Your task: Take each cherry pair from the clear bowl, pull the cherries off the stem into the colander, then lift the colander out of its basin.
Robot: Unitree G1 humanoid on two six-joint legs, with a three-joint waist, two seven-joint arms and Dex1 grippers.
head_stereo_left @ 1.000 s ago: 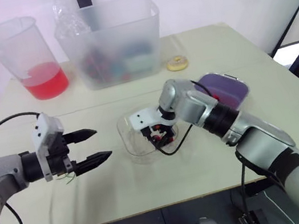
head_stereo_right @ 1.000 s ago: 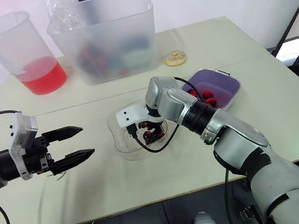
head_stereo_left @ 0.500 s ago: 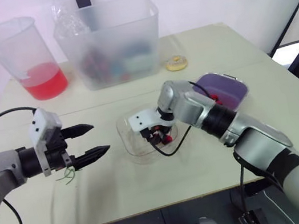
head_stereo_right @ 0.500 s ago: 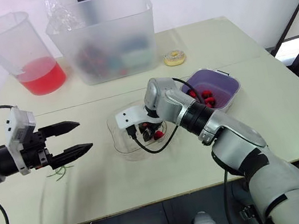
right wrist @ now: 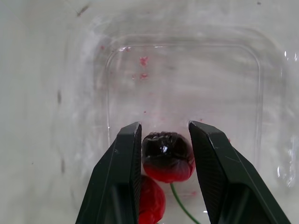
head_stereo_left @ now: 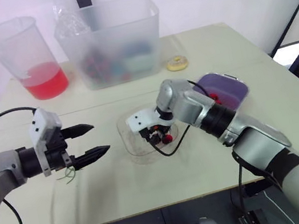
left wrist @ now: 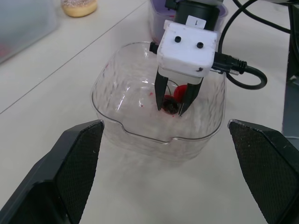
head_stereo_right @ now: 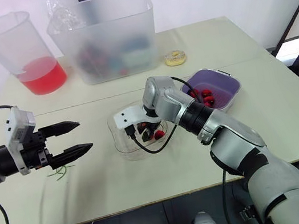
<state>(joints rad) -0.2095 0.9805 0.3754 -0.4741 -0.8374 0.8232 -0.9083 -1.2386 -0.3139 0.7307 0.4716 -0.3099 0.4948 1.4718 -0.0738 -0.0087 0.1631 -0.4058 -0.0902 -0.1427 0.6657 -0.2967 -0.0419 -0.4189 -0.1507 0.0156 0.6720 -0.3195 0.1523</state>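
Observation:
The clear bowl (head_stereo_left: pixel 128 149) sits mid-table. My right gripper (head_stereo_left: pixel 158 139) reaches down into it, shut on the dark upper cherry (right wrist: pixel 167 151) of a cherry pair. Its fingers (right wrist: pixel 125 158) press that cherry from both sides. A brighter red cherry (right wrist: pixel 152 201) and a green stem lie just below. The purple colander (head_stereo_left: pixel 233 87) stands in its basin to the right of the bowl and holds several red cherries (head_stereo_right: pixel 205 97). My left gripper (head_stereo_left: pixel 99 137) hovers open and holds nothing, left of the bowl, pointing at it.
A bare green stem (head_stereo_left: pixel 68 174) lies on the table under my left gripper. At the back stand a pitcher of red liquid (head_stereo_left: pixel 36 62), a large translucent bin (head_stereo_left: pixel 113 37) and a small doughnut (head_stereo_left: pixel 176 63).
The green stem under my left gripper already lay on the table a second ago. My left gripper has barely moved. My right gripper stays in the bowl around the cherries.

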